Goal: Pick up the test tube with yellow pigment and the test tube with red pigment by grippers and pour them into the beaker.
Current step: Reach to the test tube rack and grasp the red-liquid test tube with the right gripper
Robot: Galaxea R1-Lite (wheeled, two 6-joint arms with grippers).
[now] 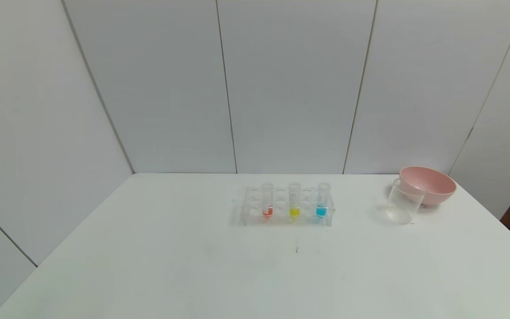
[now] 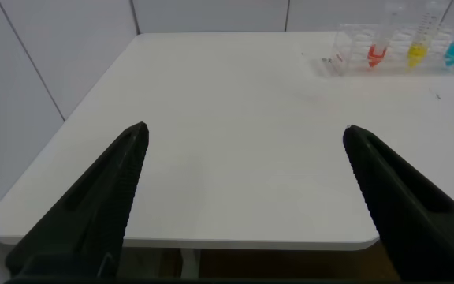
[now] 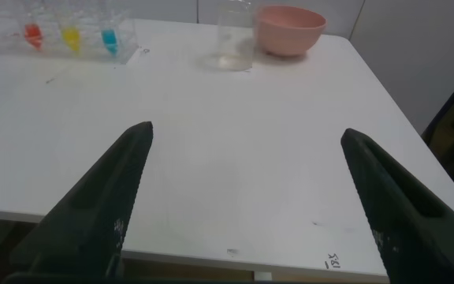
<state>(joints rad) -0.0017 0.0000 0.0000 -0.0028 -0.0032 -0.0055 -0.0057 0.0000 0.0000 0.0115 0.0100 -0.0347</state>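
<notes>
a: where do things sit?

b: the test tube with red pigment (image 1: 267, 199) and the test tube with yellow pigment (image 1: 294, 199) stand upright in a clear rack (image 1: 255, 218) mid-surface (image 1: 148, 266), a blue-tipped tube (image 1: 322, 199) beside them. the beaker (image 1: 404, 202) is well to the right, just in front of a pink bowl (image 1: 432, 182).

a: the grippers?

b: left gripper (image 2: 243, 205) and right gripper (image 3: 247, 201) hang near the surface's front edge, both spread wide, holding nothing.

a: handling?

b: likely light, slick, thin plastic; i'd pinch each just below the rim and lift straight up. open room all around, but the beaker could tip.
</notes>
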